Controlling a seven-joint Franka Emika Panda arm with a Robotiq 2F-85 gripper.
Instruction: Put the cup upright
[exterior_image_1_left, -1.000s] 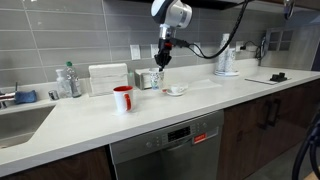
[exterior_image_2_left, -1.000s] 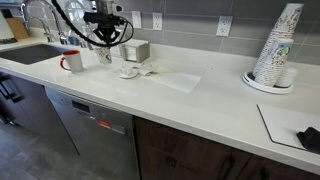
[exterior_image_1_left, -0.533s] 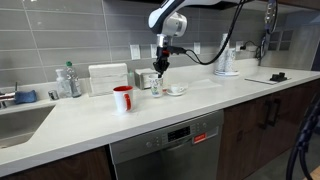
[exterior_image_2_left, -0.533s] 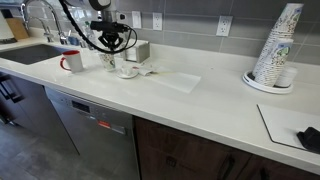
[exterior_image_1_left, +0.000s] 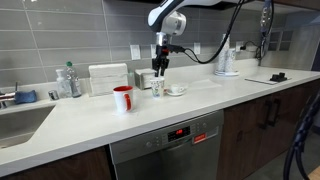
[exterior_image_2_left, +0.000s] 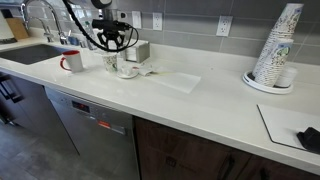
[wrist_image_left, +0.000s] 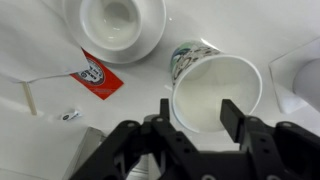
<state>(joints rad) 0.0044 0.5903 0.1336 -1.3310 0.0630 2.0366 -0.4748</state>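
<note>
The cup is pale with a printed side and stands upright on the white counter, its mouth facing the wrist camera. It also shows in both exterior views, just under the arm. My gripper hovers right over it with its jaws apart. One finger is outside the cup's rim and the other finger is over its mouth. Neither finger visibly presses on the wall. In both exterior views the gripper points straight down at the cup.
A white saucer lies close beside the cup, with a red packet next to it. A white cup with a red handle stands nearer the sink. A stack of paper cups sits far along the counter.
The arm came down and set the cup on the counter. Since then the jaws have parted from their shut grip on the cup's rim.
</note>
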